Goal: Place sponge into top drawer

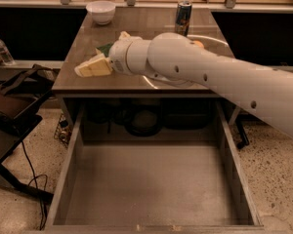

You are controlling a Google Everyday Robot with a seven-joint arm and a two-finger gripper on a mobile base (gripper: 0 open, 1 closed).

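The sponge lies on the tabletop, only a dark green corner showing behind the arm's wrist. My gripper is cream-coloured and points left, just above the table's front left part, in front of and to the left of the sponge. The white arm reaches in from the right across the table. The top drawer is pulled out below the table's front edge, and nothing lies on its grey-brown bottom.
A white bowl stands at the table's back left and a dark can at the back. An orange ball peeks over the arm beside a plate rim. A black bag and cables sit at the left.
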